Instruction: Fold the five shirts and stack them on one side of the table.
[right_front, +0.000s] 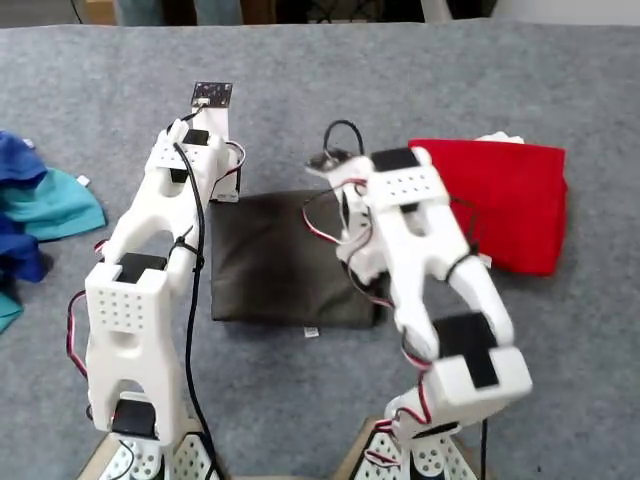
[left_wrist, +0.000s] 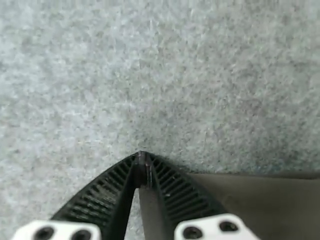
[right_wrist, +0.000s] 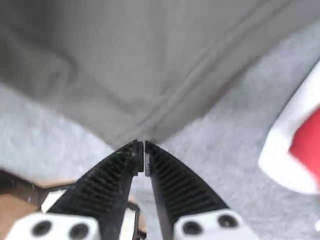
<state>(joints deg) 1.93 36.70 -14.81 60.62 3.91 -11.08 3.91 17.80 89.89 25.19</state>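
Worktop (right_front: 300, 80): grey, felt-like covering. Both arm bases stand at the near edge.

Dark olive folded shirt (right_front: 275, 260): lies flat as a rectangle at mid-worktop between the two arms, with a small white tag at its near edge.

Left gripper (left_wrist: 141, 170): at the far left corner of the olive shirt. Jaws closed, tips meeting. The shirt's edge runs beside and beneath them; cannot tell whether any cloth is pinched.

Right gripper (right_wrist: 140, 150): at the near right corner of the same shirt. Jaws closed, and the fabric's corner draws to a point at their tips, so it is gripped.

Red folded shirt (right_front: 510, 200): to the right of the olive one and apart from it. A white cloth (right_front: 497, 137) shows at its far edge.

Blue and teal shirts (right_front: 35, 205): unfolded heap at the left edge, well apart from the rest.
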